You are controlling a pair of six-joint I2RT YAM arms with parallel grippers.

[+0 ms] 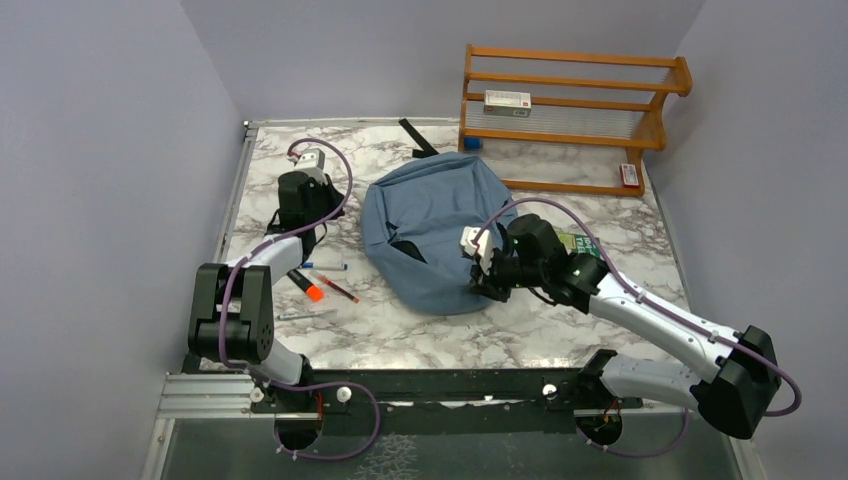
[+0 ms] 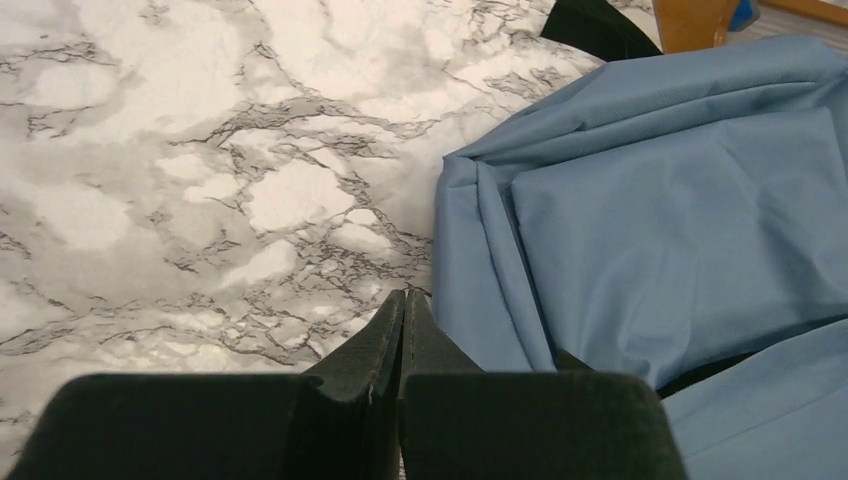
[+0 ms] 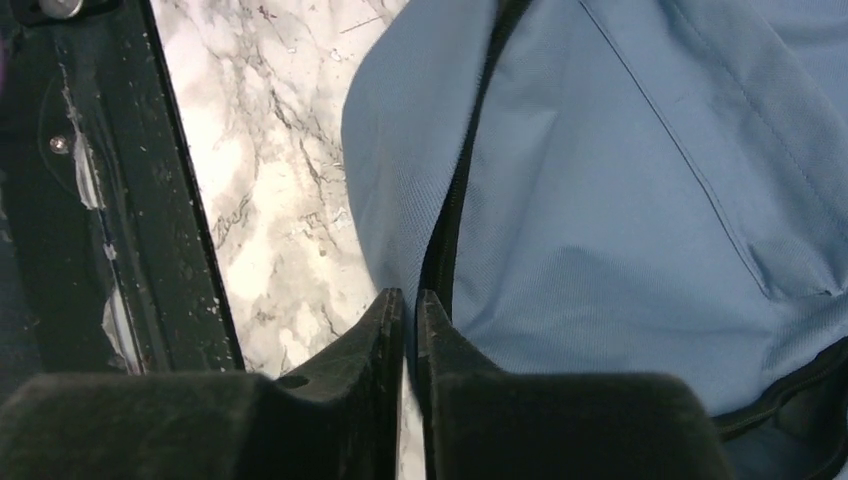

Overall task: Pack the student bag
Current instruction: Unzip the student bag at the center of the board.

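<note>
Two claws, both at the student bag (image 1: 430,225), neither showing a firm hold.

- Bag: slumped flat mid-table (image 1: 420,335), dark zipper trim (image 3: 455,200) running along its near right flank. The mouth looks partly open from here.
- Loose items: an orange-tipped marker (image 1: 312,289) and pens (image 1: 325,266) lie on the marble left of the bag, beside the left arm.

Risks, as I judge them:
- The bag is soft and unanchored. If you pull on the trim with one claw, the whole bag may slide toward the near edge instead of opening.
- Thin fabric may slip out of a fingertip pinch.
- A low swing of the left arm could sweep the pens.

Claws:
- Left claw (image 2: 403,300): clenched tight, empty, hanging over bare marble just beside the bag's left hem.
- Right claw (image 3: 408,300): all but closed, only a hairline slit, tips at the zipper line on the bag's edge. You cannot tell whether any cloth is caught in the slit.
</note>
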